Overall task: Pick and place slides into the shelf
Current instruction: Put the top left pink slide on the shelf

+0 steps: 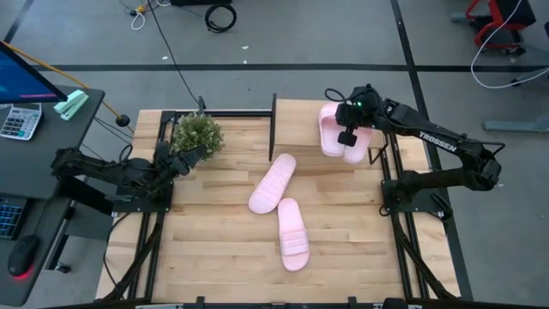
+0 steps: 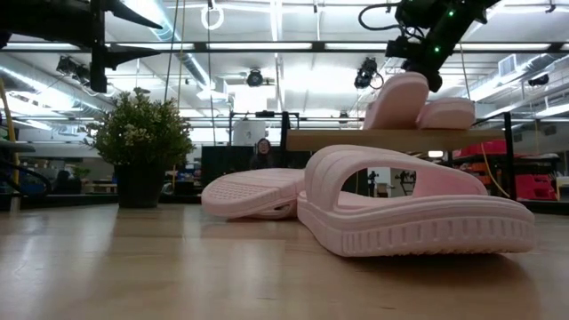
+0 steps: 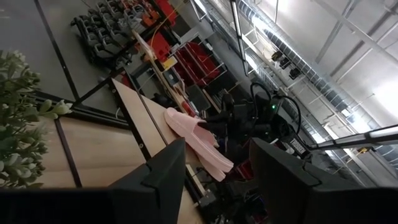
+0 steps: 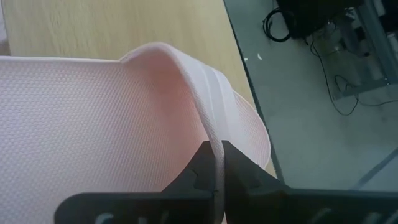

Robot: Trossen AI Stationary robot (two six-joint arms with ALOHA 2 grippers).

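dark left gripper (image 1: 190, 160) waits at the table's left edge beside a small green potted plant (image 1: 198, 134), fingers apart. two pale pink foam slide sandals lie on the plank tabletop (image 1: 214, 249), one (image 1: 274, 183) angled, one (image 1: 292, 233) nearer the front. on the flat light-wood shelf board (image 1: 296, 124) rest two more; the right gripper (image 1: 348, 136) pinches the strap of the left one (image 1: 358, 146), beside its mate (image 1: 329, 129).

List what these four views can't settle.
- High view: where the right hand meets the slide on the shelf, covered by the arm.
- Low view: the tabletop slide behind, partly blocked by the near slide.
- Left hand: of its fingers, the wrist view shows only the backs.
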